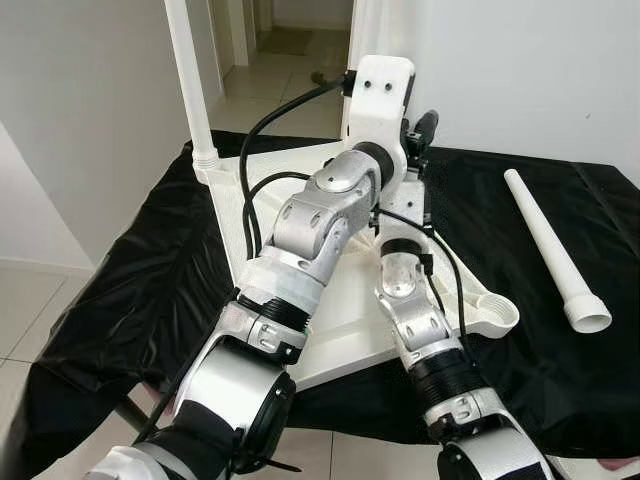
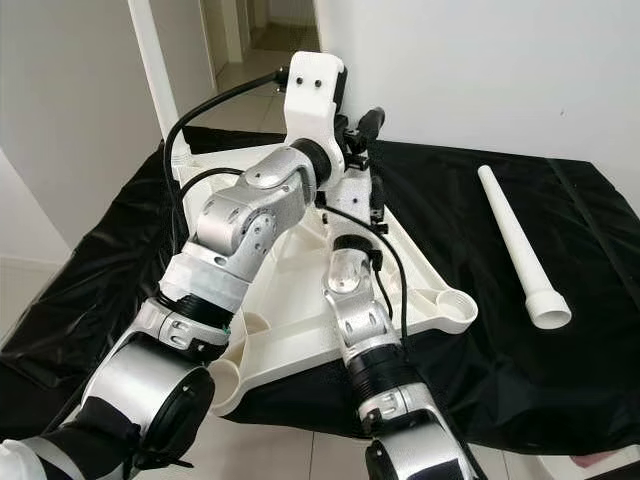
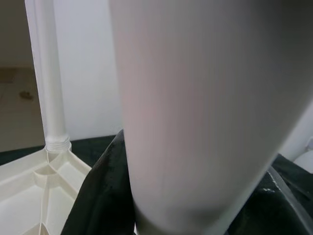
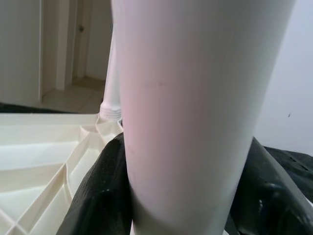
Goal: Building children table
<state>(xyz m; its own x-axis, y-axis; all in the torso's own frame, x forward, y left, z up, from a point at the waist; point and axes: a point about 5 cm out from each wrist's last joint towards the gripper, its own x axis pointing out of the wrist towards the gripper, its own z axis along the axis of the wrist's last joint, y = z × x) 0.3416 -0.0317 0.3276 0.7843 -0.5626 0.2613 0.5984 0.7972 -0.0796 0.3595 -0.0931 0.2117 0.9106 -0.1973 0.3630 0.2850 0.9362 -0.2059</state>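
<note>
From the left eye view, the build looks roughly half done. The cream-white moulded plastic tabletop (image 1: 345, 320) lies upside down on a counter draped in crinkled glossy black sheeting (image 1: 110, 300), ribs and round corner sockets facing up. One smooth white plastic tube leg (image 1: 188, 80) stands upright in the far left corner socket. Both silver arms reach to the far corner, where a second white leg (image 1: 372, 30) rises behind the white wrist housing. The left claw (image 1: 418, 135) sits at that leg; only one black finger shows here.

In the right eye view, a spare white tapered leg with a flared ribbed collar (image 2: 520, 250) lies loose on the black sheeting, well apart from the tabletop, on the robot's right. The near right corner socket (image 2: 455, 305) stands empty, as does the near left one. So two legs are judged left to fit, and a fourth leg is not seen.

The left wrist view looks up a matte, faintly pink-shaded white tube (image 3: 205, 107) gripped between the claw's black pads; the standing leg's threaded collar (image 3: 57, 142) meets the tabletop behind.

The right wrist view shows the same tube (image 4: 195, 107) clamped between that claw's scuffed black fingers (image 4: 95, 196), just above the ribbed cream tabletop.
</note>
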